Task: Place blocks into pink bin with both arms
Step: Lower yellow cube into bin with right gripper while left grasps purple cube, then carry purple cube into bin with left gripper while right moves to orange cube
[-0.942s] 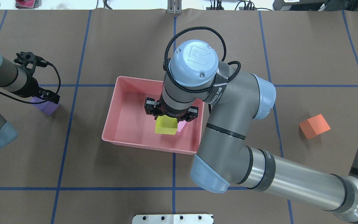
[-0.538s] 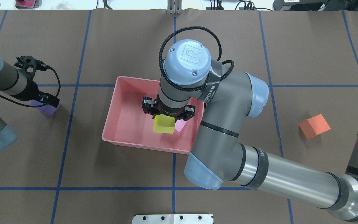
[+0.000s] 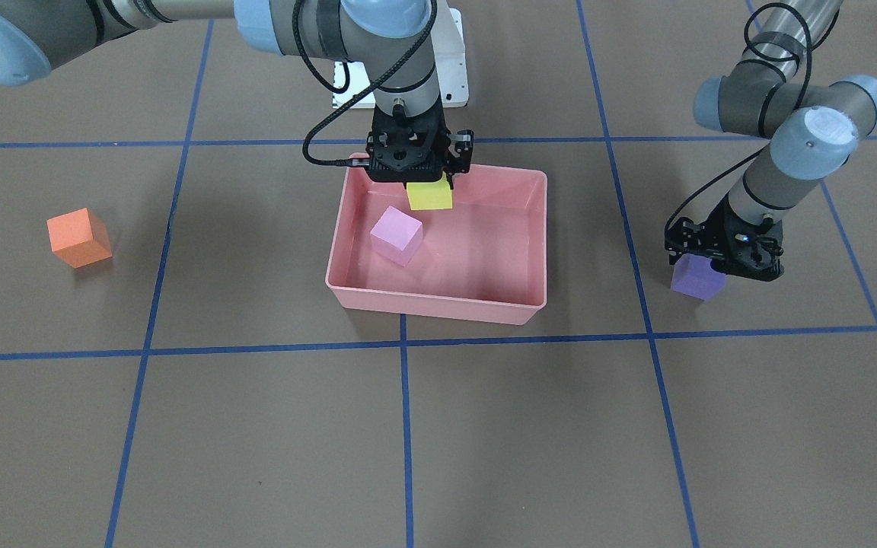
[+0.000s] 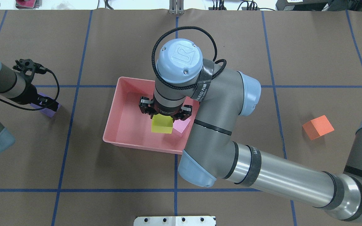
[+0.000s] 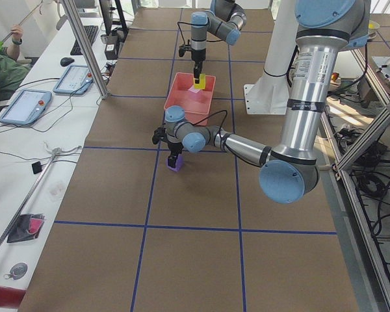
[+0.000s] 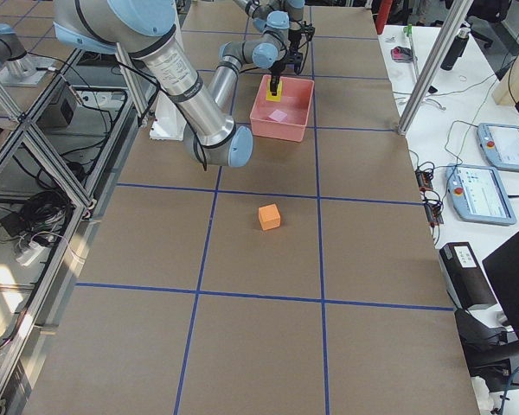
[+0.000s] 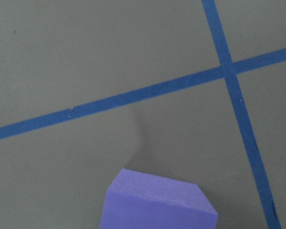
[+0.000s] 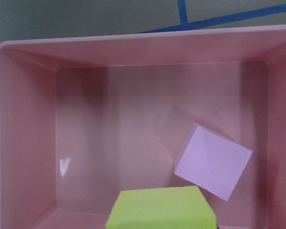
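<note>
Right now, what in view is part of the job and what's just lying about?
Job: pink bin; yellow block, held over the bin by the right hand; lilac block, inside the bin; purple block, under the left hand; orange block, lying apart.
Lying about: white base plate; grey tablet; blue tape lines.

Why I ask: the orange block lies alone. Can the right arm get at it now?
Probably yes, once freed: the orange block sits in the open on that arm's side, nothing near it, but the right tool is shut on the yellow block over the pink bin.
</note>
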Controlling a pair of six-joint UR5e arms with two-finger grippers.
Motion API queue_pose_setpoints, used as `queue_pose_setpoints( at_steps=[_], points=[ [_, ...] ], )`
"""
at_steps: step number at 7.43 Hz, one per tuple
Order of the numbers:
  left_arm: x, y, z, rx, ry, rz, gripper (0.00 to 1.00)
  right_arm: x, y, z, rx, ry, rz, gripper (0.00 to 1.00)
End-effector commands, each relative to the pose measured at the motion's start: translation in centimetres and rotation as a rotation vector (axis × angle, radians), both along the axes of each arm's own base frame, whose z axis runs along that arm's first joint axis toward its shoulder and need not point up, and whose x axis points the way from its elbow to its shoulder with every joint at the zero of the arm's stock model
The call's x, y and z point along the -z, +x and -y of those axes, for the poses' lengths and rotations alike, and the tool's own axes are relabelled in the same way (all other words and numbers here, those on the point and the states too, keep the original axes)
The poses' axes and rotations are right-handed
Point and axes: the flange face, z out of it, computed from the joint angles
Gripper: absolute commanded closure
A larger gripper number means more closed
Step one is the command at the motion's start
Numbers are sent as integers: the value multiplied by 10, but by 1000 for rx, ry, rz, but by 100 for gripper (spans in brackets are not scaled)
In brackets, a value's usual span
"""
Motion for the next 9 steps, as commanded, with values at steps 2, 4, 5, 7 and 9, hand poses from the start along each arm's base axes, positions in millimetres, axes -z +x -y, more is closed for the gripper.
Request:
queue_pose_setpoints(
  at_steps=[2,4,5,7,9],
  points=[
    [4,1,-6,-37,-42,-40,100,-2,-16,10,-8,5,27,58],
    [41,-10,-13,-69,-107,-82,100,8,-10,7,-23,3,63,0],
    [78,-43,-9,-39,-154,-83,100,15,-8,4,-22,7,74,0],
    [198,-67,-11,-32,-158,-74,100,8,0,6,-55,31,61,0],
    [333,-55,6,9,-209,-70,100,-29,58,6,-58,70,-24,0]
  ],
)
